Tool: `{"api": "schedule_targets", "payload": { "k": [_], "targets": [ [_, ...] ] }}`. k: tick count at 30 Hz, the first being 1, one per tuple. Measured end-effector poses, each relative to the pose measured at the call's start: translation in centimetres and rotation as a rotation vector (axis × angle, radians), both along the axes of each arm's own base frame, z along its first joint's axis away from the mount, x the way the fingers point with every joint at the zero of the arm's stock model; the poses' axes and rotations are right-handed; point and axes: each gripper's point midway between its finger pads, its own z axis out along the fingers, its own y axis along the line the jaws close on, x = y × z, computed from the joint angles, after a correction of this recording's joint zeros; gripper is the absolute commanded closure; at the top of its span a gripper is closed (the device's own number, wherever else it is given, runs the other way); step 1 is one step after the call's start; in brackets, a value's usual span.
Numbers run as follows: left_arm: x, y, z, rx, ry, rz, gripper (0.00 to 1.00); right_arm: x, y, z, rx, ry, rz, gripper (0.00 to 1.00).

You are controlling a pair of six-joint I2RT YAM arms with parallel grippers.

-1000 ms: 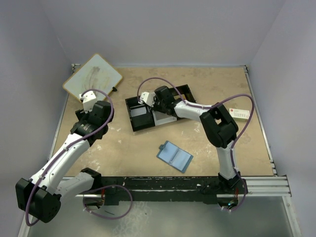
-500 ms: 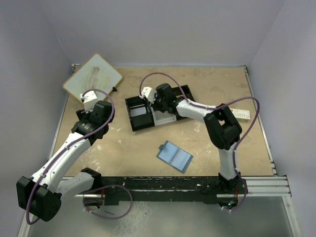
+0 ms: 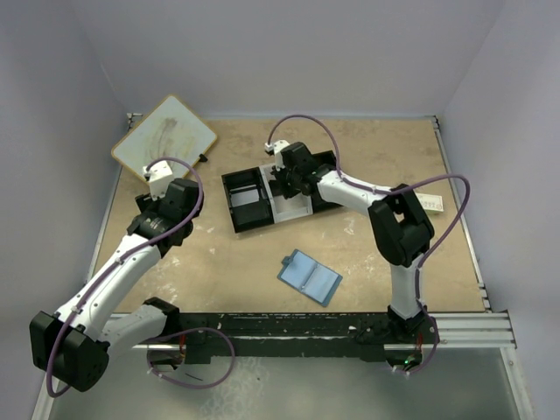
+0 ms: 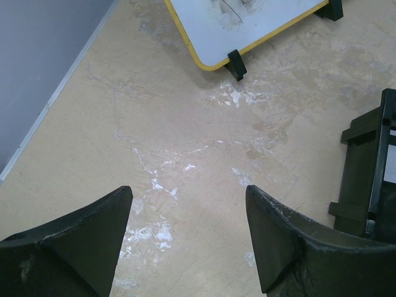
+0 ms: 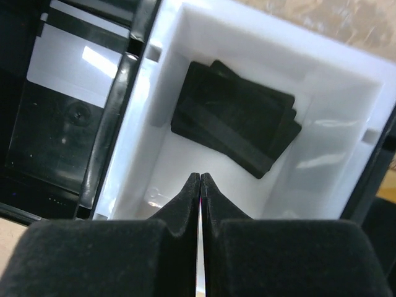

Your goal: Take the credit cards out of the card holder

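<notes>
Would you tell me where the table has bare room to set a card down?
Bare: the back right corner beyond the black-and-white three-compartment tray; the strip between it and the open blue card holder. Crowded: the tray's white compartment, holding black cards under the shut right hand.

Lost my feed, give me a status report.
Left pincer open, empty. Right pincer shut, empty, over black cards in tray. Card holder open on table, unobstructed.
</notes>
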Motion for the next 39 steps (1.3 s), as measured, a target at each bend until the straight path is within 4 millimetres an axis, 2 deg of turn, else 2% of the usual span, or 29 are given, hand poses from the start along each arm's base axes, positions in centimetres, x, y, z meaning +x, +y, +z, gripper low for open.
{"api": "schedule_targets", "payload": {
  "k": [9,23,30,39],
  "targets": [
    [0.0,-0.1,-0.1,-0.003,0.006,-0.005,0.29,-1.2,-1.2,-4.8,-0.045,0.135,-0.108,0.98],
    [0.0,-0.1,-0.2,-0.003,0.007,-0.005,0.29,1.1,-2.0,-5.1,-0.057,0.076,-0.265,0.92],
    [0.1,-0.1,-0.3,-0.001,0.01,-0.005,0.29,2.5,-2.4,-5.0,-0.053,0.024,-0.333,0.84],
    [0.1,-0.2,-0.4,0.001,0.016,-0.005,0.29,3.3,-2.1,-4.9,-0.035,0.004,-0.366,0.86]
  ]
}}
